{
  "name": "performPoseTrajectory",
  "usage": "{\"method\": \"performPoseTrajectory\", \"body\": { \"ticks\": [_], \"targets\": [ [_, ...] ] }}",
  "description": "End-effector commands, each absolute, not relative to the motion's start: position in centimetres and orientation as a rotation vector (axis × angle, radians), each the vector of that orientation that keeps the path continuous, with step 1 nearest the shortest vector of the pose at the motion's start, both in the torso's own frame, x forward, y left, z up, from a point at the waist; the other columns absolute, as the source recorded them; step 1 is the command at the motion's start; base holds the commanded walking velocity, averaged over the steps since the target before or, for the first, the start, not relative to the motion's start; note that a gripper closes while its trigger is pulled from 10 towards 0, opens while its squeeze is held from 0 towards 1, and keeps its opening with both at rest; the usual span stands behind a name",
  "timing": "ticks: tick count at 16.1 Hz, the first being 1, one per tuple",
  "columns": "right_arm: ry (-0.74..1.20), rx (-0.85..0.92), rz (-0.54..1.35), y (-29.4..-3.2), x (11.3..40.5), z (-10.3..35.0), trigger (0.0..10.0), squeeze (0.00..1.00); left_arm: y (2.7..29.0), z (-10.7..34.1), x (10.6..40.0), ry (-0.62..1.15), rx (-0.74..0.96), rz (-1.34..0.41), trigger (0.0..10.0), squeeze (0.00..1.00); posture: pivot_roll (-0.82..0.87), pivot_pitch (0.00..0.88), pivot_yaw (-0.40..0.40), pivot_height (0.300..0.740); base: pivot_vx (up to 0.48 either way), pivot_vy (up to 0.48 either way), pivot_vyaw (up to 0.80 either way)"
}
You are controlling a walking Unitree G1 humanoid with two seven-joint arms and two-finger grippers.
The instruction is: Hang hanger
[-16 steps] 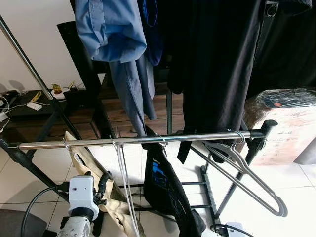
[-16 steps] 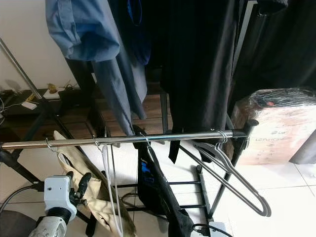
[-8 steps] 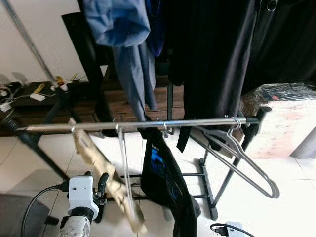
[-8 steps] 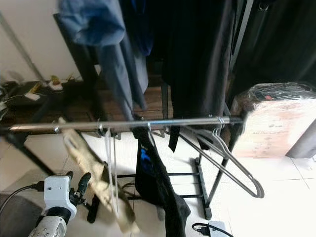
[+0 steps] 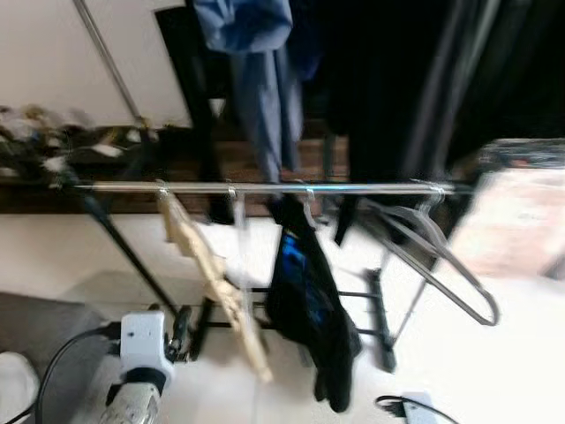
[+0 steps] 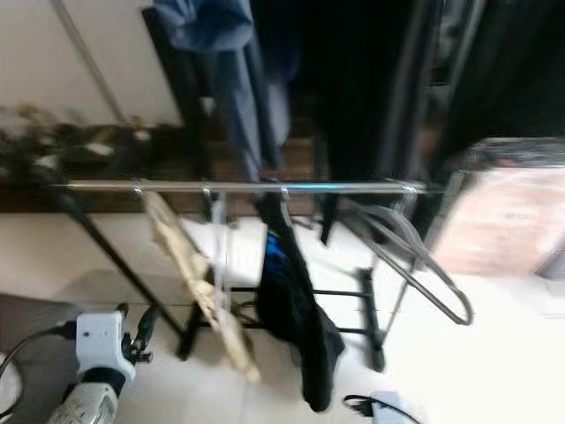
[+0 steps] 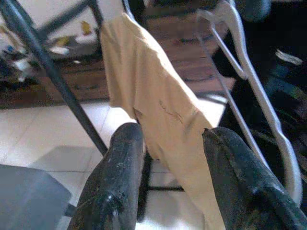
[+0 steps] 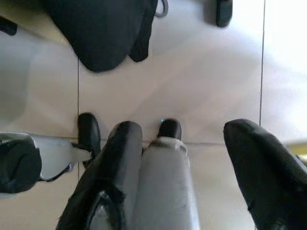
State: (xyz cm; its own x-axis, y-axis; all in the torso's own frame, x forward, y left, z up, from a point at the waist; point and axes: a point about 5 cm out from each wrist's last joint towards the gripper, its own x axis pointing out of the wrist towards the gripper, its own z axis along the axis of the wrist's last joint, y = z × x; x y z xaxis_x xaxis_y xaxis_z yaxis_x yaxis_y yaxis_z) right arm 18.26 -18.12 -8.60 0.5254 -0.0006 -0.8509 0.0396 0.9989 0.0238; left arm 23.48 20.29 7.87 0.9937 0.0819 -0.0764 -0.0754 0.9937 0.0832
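Observation:
A chrome rail [image 5: 265,188] crosses the blurred eye views. On it hang a beige garment [image 5: 216,283], a thin white hanger [image 7: 254,86], a black garment with a blue print [image 5: 309,300] and, at the right end, empty grey hangers [image 5: 441,265]. My left gripper [image 5: 179,329] is low at the left, below and short of the rail. In the left wrist view this gripper [image 7: 172,158] is open with nothing between its fingers, and the beige garment [image 7: 158,105] hangs just beyond them. My right gripper [image 8: 192,143] hangs open over the tiled floor.
Dark clothes and a blue shirt [image 5: 256,53] hang from a higher bar behind. A wrapped box [image 5: 521,212] stands at the right. A low dark shelf with cables [image 5: 53,150] runs along the wall at the left. The rack's black legs [image 5: 380,318] stand on pale tiles.
The camera has pulled back and shifted, so the rack looks smaller and blurred. The beige garment still hangs slantwise from the rail. My left arm keeps its place in the picture.

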Motion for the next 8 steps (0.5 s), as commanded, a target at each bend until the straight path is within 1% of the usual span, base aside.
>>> {"method": "performPoseTrajectory", "body": {
  "ticks": [1,8],
  "targets": [
    [1.043,0.052,-0.038,-18.41,17.53,-8.92,10.0,0.0,20.49,7.53,23.13,0.099,0.071,0.088,10.0,0.0,-0.1,0.096,0.059,0.74,-0.27,0.0,0.0],
    [1.049,0.041,-0.025,-18.5,17.41,-8.96,10.0,0.0,20.47,7.31,23.08,0.105,0.069,0.095,10.0,0.0,-0.09,0.082,0.056,0.74,-0.265,0.0,0.0]
  ]
}}
